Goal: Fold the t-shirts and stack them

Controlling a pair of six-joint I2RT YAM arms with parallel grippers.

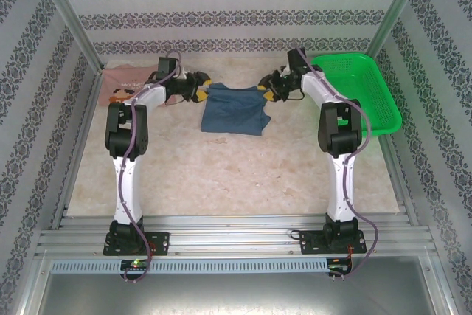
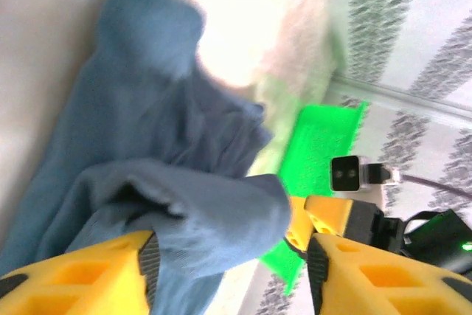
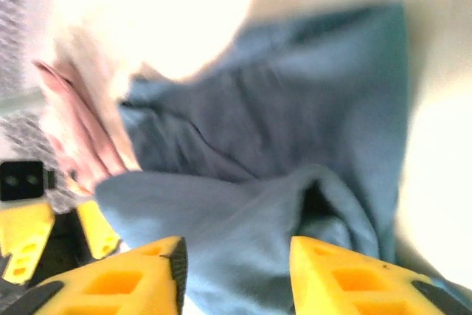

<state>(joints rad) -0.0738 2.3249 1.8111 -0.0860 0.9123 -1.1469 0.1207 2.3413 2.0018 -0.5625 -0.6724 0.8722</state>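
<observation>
The left claw [image 1: 202, 92] and right claw [image 1: 266, 92] sit at the blue t-shirt's [image 1: 232, 112] far corners.

plain shirt [image 1: 232, 112] centre, far | printed shirt [image 1: 122, 82] left of it | basket [image 1: 359, 88] right

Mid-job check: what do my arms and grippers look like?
The left arm and right arm have white links and black joints, with a purplish cable along each. The left gripper and right gripper have blocky yellow fingers with dark inner pads.
</observation>
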